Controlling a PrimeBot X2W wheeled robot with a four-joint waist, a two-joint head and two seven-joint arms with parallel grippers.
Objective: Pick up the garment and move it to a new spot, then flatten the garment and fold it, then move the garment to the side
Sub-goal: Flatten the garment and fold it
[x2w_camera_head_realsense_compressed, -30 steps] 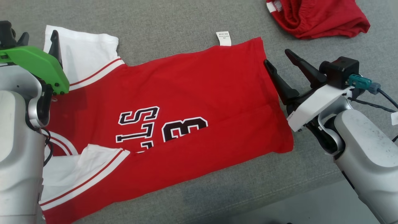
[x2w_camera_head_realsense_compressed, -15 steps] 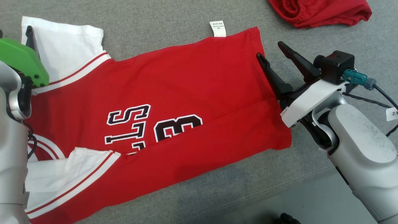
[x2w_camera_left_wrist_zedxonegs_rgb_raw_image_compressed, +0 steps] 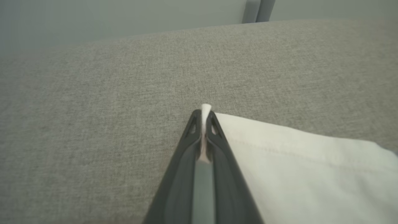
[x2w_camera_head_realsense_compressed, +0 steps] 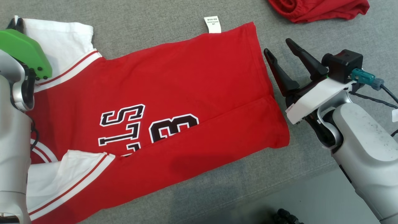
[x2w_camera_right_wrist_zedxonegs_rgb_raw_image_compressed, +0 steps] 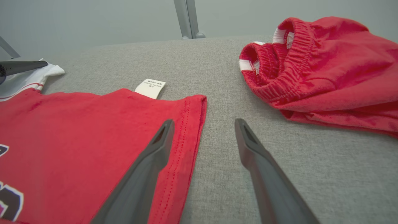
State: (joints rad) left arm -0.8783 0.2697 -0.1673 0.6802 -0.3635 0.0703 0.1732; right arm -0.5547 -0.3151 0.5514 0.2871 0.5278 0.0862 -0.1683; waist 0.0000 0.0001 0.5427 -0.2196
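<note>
The garment [x2w_camera_head_realsense_compressed: 186, 93] is a red jersey with white sleeves and black-and-white lettering, lying flat on the grey cushion [x2w_camera_head_realsense_compressed: 149, 37]. My left gripper [x2w_camera_left_wrist_zedxonegs_rgb_raw_image_compressed: 203, 115] is shut on the far corner of its white sleeve [x2w_camera_left_wrist_zedxonegs_rgb_raw_image_compressed: 295, 161], and a pinch of white cloth sticks out between the tips. In the head view the left gripper [x2w_camera_head_realsense_compressed: 14, 22] is at the top left, mostly behind its green cover. My right gripper [x2w_camera_head_realsense_compressed: 276, 46] stands open just off the jersey's right hem. In the right wrist view the right gripper [x2w_camera_right_wrist_zedxonegs_rgb_raw_image_compressed: 204, 122] straddles that hem of the garment [x2w_camera_right_wrist_zedxonegs_rgb_raw_image_compressed: 77, 130].
A heap of red shorts [x2w_camera_head_realsense_compressed: 320, 9] lies at the back right, close beyond the right gripper, and fills the upper right as red shorts [x2w_camera_right_wrist_zedxonegs_rgb_raw_image_compressed: 326, 68]. A white label [x2w_camera_head_realsense_compressed: 212, 24] pokes from the jersey's far edge. The cushion's front edge drops to the floor [x2w_camera_head_realsense_compressed: 311, 199] at lower right.
My left gripper has closed on the white sleeve's corner. The head camera has shifted, so the whole picture has slid left and up. The right gripper stays open beside the hem.
</note>
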